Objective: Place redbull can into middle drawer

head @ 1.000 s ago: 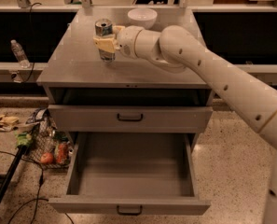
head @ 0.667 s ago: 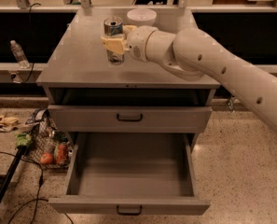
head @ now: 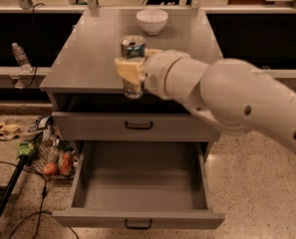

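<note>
The redbull can [head: 132, 47] is slim, with a silver top. It is held upright in my gripper [head: 129, 71], whose cream fingers [head: 123, 68] are shut around its middle. The can hangs above the front edge of the grey cabinet top [head: 87, 59], and its base shows in front of the dark gap under the top. The middle drawer [head: 137, 217] is pulled wide open below, nearer the camera, and holds nothing. My white arm [head: 227, 98] comes in from the right.
A like grey drawer [head: 137, 125] above the open one is closed. A white bowl [head: 152, 20] stands at the back of the cabinet top. A clear water bottle [head: 21, 56] sits on a ledge at left. Bags and cables [head: 43, 153] lie on the floor at left.
My gripper has carried the can off the cabinet top's middle, toward the front edge and nearer the camera. The drawers have not moved.
</note>
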Controlling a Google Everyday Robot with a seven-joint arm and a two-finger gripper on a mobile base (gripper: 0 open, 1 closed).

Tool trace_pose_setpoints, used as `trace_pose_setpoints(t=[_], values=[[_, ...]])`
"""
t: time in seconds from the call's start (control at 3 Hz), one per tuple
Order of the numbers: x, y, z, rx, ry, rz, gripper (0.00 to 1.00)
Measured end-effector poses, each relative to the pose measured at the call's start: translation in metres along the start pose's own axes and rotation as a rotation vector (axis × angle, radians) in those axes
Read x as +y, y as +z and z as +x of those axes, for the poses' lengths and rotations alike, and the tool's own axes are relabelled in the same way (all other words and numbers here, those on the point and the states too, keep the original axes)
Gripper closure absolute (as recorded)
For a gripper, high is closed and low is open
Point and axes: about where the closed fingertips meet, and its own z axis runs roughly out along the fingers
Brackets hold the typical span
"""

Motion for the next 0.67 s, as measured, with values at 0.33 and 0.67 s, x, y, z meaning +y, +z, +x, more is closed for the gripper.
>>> trace_pose_setpoints(t=[0.33, 0.67], values=[[0.023, -0.019, 0.032, 0.015, 0.01, -0.014, 1.0], [0.038, -0.028, 0.094, -0.019, -0.006, -0.033, 1.0]])
